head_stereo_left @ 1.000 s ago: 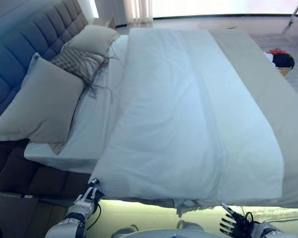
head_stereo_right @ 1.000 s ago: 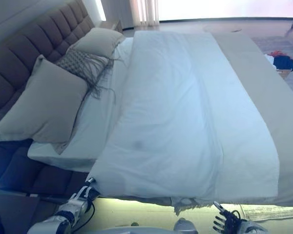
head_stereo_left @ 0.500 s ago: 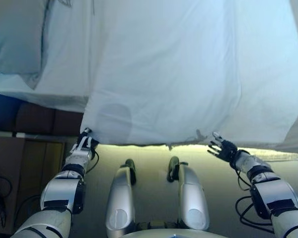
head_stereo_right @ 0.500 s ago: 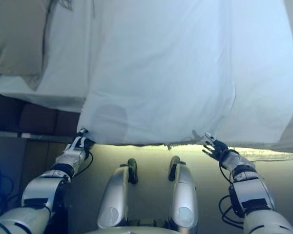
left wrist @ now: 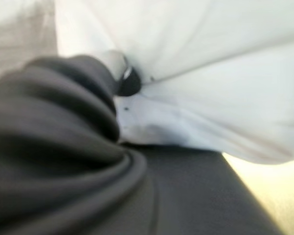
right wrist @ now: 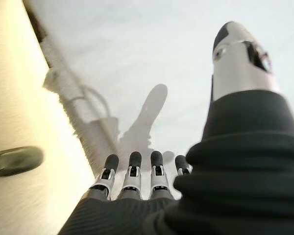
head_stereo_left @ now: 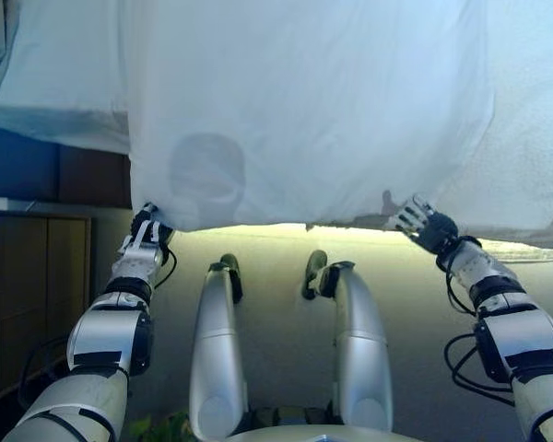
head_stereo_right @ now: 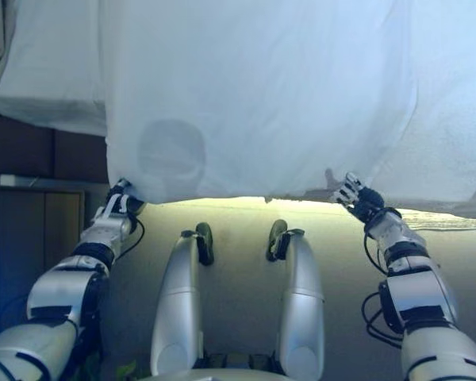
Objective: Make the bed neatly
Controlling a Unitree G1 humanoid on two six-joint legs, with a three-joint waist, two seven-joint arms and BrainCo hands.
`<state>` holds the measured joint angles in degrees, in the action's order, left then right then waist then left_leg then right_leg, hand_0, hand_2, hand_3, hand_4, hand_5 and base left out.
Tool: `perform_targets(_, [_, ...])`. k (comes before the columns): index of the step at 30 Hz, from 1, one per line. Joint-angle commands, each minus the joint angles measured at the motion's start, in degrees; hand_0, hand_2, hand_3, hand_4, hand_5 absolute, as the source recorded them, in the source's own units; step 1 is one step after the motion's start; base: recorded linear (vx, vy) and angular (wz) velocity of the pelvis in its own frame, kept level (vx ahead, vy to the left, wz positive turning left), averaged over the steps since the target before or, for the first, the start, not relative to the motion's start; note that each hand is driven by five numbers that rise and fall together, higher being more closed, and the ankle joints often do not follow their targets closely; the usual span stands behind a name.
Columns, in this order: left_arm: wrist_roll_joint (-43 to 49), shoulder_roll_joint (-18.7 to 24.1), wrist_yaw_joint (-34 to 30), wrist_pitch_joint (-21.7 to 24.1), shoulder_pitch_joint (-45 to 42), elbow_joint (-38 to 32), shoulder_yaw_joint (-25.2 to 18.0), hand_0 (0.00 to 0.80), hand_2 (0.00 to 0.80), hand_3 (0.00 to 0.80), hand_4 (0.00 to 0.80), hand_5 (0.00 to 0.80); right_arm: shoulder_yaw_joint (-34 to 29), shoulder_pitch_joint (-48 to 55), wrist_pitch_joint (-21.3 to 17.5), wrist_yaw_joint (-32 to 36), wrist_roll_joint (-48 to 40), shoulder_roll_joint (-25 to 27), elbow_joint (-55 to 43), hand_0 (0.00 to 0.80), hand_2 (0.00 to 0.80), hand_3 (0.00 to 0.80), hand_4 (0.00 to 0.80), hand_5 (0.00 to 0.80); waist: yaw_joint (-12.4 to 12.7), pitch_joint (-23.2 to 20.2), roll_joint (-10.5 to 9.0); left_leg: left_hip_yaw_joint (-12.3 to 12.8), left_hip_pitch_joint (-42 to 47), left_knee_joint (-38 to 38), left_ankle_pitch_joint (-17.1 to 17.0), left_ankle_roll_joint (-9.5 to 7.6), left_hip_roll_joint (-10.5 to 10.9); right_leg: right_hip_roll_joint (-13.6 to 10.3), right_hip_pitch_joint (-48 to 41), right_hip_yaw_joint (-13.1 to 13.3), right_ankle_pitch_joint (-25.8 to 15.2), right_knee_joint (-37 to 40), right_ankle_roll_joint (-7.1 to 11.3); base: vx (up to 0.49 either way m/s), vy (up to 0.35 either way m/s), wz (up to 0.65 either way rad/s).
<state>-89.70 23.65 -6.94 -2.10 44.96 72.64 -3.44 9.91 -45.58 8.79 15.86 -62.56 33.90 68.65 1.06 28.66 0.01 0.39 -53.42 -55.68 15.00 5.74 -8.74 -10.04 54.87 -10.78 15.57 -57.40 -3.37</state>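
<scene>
A white duvet (head_stereo_left: 304,110) covers the bed and hangs over its near edge. My left hand (head_stereo_left: 144,241) is at the duvet's lower left corner. In the left wrist view a dark fingertip (left wrist: 123,77) presses into folded white cloth (left wrist: 225,98), so the hand is pinching the corner. My right hand (head_stereo_left: 424,224) is open, its fingers straight and just over the duvet's lower edge further right. The right wrist view shows its straight fingers (right wrist: 134,166) and thumb (right wrist: 240,54) before the white cloth (right wrist: 137,49), with a frayed hem (right wrist: 83,122) beside them.
The white sheet over the mattress (head_stereo_left: 55,74) shows at the upper left, with the dark bed base (head_stereo_left: 64,170) under it. A brown wooden cabinet (head_stereo_left: 28,276) stands at the left beside the bed. Pale floor (head_stereo_left: 276,276) lies below the duvet's edge.
The camera has tilted down, so the bed has slid up out of view. My right hand has moved lower over the duvet's lower edge. My left hand stays at the corner.
</scene>
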Motion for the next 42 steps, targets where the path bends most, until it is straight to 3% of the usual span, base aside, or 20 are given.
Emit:
perform_targets(1, [-1.55, 1.20, 3.25, 0.41, -7.40, 2.91, 1.15, 0.800, 0.800, 0.800, 0.800, 0.800, -1.60, 1.63, -3.80, 0.83, -3.05, -0.72, -1.90, 0.000, 0.000, 0.000, 0.000, 0.000, 1.97, -1.78, -1.89, 2.31, 0.61, 4.64, 0.02, -4.06, 3.36, -2.08, -1.08, 2.14, 1.09, -1.98, 6.07, -0.032, -0.026, 0.03])
perform_targets(2, [-1.84, 0.83, 3.19, -0.09, -7.95, 2.67, 1.05, 0.791, 0.791, 0.791, 0.791, 0.791, -1.45, 1.31, -3.71, 1.01, -2.82, -0.93, -2.45, 0.000, 0.000, 0.000, 0.000, 0.000, 2.04, -1.84, -1.80, 2.35, 0.40, 4.66, -0.07, -4.00, 3.42, -2.00, -0.84, 2.20, 1.03, -1.97, 6.09, -0.033, -0.023, 0.05])
perform_targets(4, [-2.02, -0.31, 2.54, -1.22, -9.45, 2.20, 1.40, 0.000, 0.000, 0.000, 0.000, 0.000, -1.20, 1.36, -3.34, 1.55, -2.34, -1.54, -2.96, 0.000, 0.000, 0.000, 0.000, 0.000, 2.16, -1.98, -1.60, 2.46, 0.71, 5.00, -0.18, -3.91, 3.37, -2.08, -1.01, 2.13, 0.93, -1.74, 6.18, -0.023, -0.031, 0.03])
perform_targets(9, [0.26, -3.00, -0.48, -3.71, -13.61, 1.69, 2.39, 0.000, 0.000, 0.000, 0.000, 0.000, -0.93, 3.67, -3.24, 2.47, -0.76, -3.56, -3.39, 0.000, 0.000, 0.000, 0.000, 0.000, 2.51, -2.50, -1.09, 3.10, 4.37, 8.05, -1.09, -3.46, 3.47, -2.03, -4.83, 1.26, 0.34, 1.39, 6.63, 0.029, -0.051, 0.04])
perform_targets(12, [8.79, -5.05, -4.27, -5.36, -17.14, 2.66, 4.82, 0.000, 0.000, 0.000, 0.000, 0.000, -0.79, 5.49, -3.24, 2.29, -0.08, -5.10, -3.36, 0.000, 0.000, 0.000, 0.000, 0.000, 2.69, -2.77, -0.96, 3.44, 7.40, 10.78, -1.87, -3.13, 3.73, -1.82, -7.88, 0.48, -0.39, 4.39, 6.64, 0.057, -0.043, 0.04])
perform_targets(16, [5.07, -7.45, -17.08, -6.59, -21.83, 0.53, 7.44, 0.000, 0.000, 0.000, 0.000, 0.000, -1.28, 9.25, -2.18, 2.45, 0.88, -5.97, -4.58, 0.000, 0.000, 0.000, 0.000, 0.000, 2.44, -2.87, -0.62, 4.20, 11.66, 15.20, -3.11, -2.80, 3.58, -1.79, -11.82, 0.00, -1.72, 8.85, 6.65, 0.074, -0.006, 0.07])
perform_targets(20, [1.76, -9.03, -29.39, -7.53, -26.50, -7.21, 9.93, 0.000, 0.000, 0.000, 0.000, 0.000, -2.13, 12.33, -3.71, 2.73, 0.37, -7.78, -4.77, 0.000, 0.000, 0.000, 0.000, 0.000, 3.38, -2.62, -0.25, 4.09, 15.58, 20.03, -4.40, -2.58, 4.02, -2.26, -15.69, -0.92, -3.46, 13.90, 7.30, 0.073, -0.044, 0.03])
perform_targets(23, [5.17, -9.47, -43.60, -8.99, -29.82, -16.02, 14.25, 0.000, 0.000, 0.000, 0.000, 0.000, -2.08, 13.18, -7.77, 3.67, -1.59, -7.82, -7.25, 0.000, 0.000, 0.000, 0.000, 0.000, 4.26, -2.18, 0.45, 4.11, 17.76, 22.64, -5.08, -2.77, 4.43, -2.93, -17.74, -1.84, -4.57, 16.26, 7.56, 0.068, -0.036, 0.04])
perform_targets(28, [11.33, -8.86, -57.57, -6.32, -30.27, -20.13, 16.48, 0.000, 0.000, 0.000, 0.000, 0.000, -2.11, 12.41, -8.29, 3.85, -1.97, -8.35, -7.97, 0.000, 0.000, 0.000, 0.000, 0.000, 4.30, -1.86, 1.07, 4.11, 19.54, 24.11, -5.20, -3.02, 4.39, -2.96, -19.14, -1.38, -4.95, 17.45, 7.73, 0.069, -0.001, 0.07])
perform_targets(32, [13.93, -7.01, -59.18, -3.44, -25.80, -23.46, 17.34, 0.000, 0.000, 0.000, 0.000, 0.000, -0.97, 11.40, -6.36, 4.32, -1.58, -8.90, -6.31, 0.000, 0.000, 0.000, 0.000, 0.000, 3.54, -2.04, 1.24, 4.23, 21.10, 24.94, -5.18, -3.27, 4.42, -2.79, -20.15, -0.60, -5.15, 18.24, 7.94, 0.096, 0.041, 0.04])
perform_targets(42, [10.93, -0.22, -45.05, -4.10, -9.64, -27.24, 15.15, 0.000, 0.000, 0.000, 0.000, 0.000, 0.35, 11.47, -1.77, 4.85, 0.77, -8.65, -4.51, 0.000, 0.000, 0.000, 0.000, 0.000, -0.58, -2.02, 0.98, 6.25, 21.72, 25.04, -5.50, -3.29, 3.64, -1.17, -19.55, 2.50, -6.43, 19.72, 8.19, 0.084, 0.076, -0.15])
